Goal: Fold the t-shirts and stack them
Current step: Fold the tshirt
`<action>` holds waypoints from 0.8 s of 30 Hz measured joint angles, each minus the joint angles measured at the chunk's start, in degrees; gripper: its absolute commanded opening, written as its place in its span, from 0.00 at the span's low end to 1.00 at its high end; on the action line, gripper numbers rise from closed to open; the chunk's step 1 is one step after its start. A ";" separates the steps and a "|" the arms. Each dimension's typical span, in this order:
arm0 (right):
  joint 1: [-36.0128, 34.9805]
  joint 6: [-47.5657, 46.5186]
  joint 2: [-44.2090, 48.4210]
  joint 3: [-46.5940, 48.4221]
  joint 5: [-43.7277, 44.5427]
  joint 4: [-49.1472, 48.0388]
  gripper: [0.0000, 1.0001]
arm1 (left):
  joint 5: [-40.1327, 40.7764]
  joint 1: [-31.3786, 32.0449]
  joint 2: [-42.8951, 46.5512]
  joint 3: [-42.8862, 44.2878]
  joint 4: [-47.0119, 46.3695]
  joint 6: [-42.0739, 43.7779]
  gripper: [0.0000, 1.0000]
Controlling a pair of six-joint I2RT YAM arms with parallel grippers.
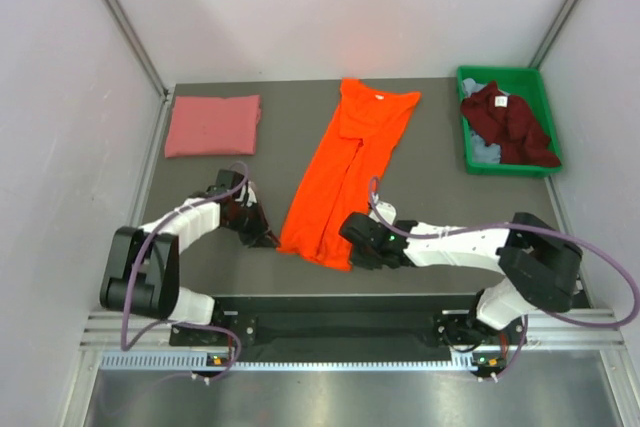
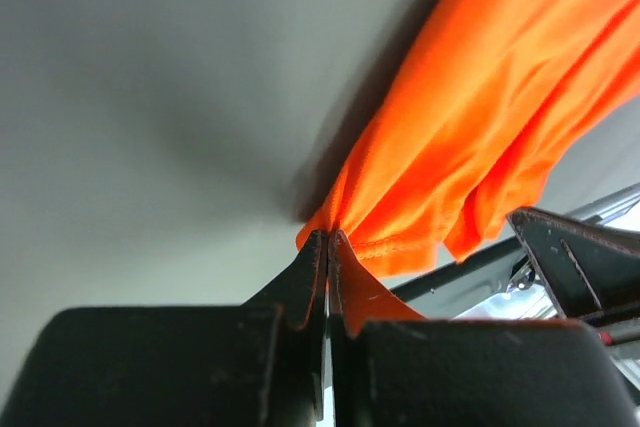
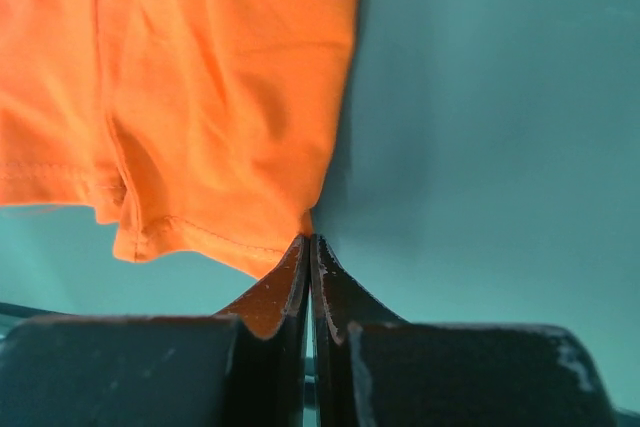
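Orange knit pinched at both near hem corners: left gripper (image 2: 328,237) closed tight on one corner, fingers flat together with a nip of cloth between them; right gripper (image 3: 308,239) likewise clamped on the other corner, hem stitching running off to the left in its wrist view. Holding the orange t-shirt (image 1: 345,172), then, by its bottom edge, low at the table (image 1: 440,187), lower middle of the overhead frame. Outward from the grips: narrowed lengthwise by the look of it, stretching up the frame to a neckline at upper middle. To judge by the drape and the soft ridges: light, limp, no stiffness at all, likely to sag between the two holds and to drag or bunch on the dark surface if raised unevenly; thin too, so liable to slip out of so shallow a nip. Best taken just as here, at the two hem corners, kept taut and level for carrying over toward the collar. Around it: salmon pink t-shirt (image 1: 212,125), folded square, upper left, well apart; green bin (image 1: 468,162), upper right, with the dark maroon t-shirt (image 1: 505,122) heaped in it over a pale blue-grey t-shirt (image 1: 483,152). Neither in the fold's path, by this reckoning; closest of all the right arm's cable (image 1: 372,195), looping just beside the cloth's edge.
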State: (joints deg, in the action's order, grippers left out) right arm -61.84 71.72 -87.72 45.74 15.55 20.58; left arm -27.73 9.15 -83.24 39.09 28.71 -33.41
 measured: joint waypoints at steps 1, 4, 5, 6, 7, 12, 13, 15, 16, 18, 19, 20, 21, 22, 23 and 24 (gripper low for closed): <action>-0.02 -0.39 1.42 -1.27 0.17 0.61 0.00 | 0.48 1.20 1.73 -0.70 -0.02 -1.11 0.00; -0.04 -1.42 5.11 -4.92 0.46 2.51 0.00 | 2.05 3.10 7.02 -3.08 0.07 -3.78 0.00; -0.13 -1.81 6.45 -6.34 0.52 3.02 0.00 | 2.75 3.78 8.70 -3.80 0.20 -4.79 0.00; -0.20 -2.21 7.63 -7.54 0.57 3.37 0.00 | 3.30 4.52 10.40 -4.52 0.15 -5.95 0.00; -0.31 -2.56 9.01 -8.74 0.59 3.74 0.00 | 3.48 5.44 11.63 -5.14 -0.02 -6.99 0.04; -0.46 -5.01 16.13 -13.27 0.79 5.49 0.00 | 3.39 11.65 15.37 -8.26 -0.70 -12.15 0.72; -0.52 -5.55 17.20 -13.62 0.92 6.01 0.00 | 3.32 13.05 15.50 -8.72 -0.74 -13.40 0.83; -0.61 -6.29 18.64 -14.10 1.07 6.54 0.00 | 3.26 14.73 15.47 -9.05 -0.63 -14.29 0.87; -0.61 -6.71 19.30 -14.38 1.14 6.78 0.00 | 3.30 15.47 15.47 -9.05 -0.55 -14.51 0.87; -0.63 -7.23 20.46 -15.10 1.16 7.15 0.00 | 3.72 16.52 15.50 -8.87 -0.28 -14.34 0.88; -0.63 -7.32 20.94 -15.43 1.14 7.50 0.00 | 4.44 16.98 15.52 -8.50 0.42 -14.08 0.90; -0.63 -7.48 21.31 -15.76 1.20 7.87 0.00 | 5.03 17.27 15.56 -7.93 1.29 -13.64 0.93; -0.63 -7.52 21.64 -16.02 1.22 8.44 0.00 | 5.75 17.42 15.67 -6.97 2.45 -13.14 0.99; -0.66 -7.54 22.05 -16.26 1.29 9.03 0.05 | 6.62 17.55 16.02 -5.81 3.48 -12.59 0.99; -0.66 -7.52 22.53 -16.55 1.31 9.33 0.09 | 7.48 17.55 16.50 -4.26 4.57 -12.02 0.99; -0.66 -7.54 23.19 -16.87 1.31 9.79 0.14 | 8.02 17.55 16.98 -2.80 5.35 -11.54 0.99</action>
State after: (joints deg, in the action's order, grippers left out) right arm -62.50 64.18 -64.53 28.86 16.86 30.37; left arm -19.70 26.70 -66.26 36.29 34.06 -44.95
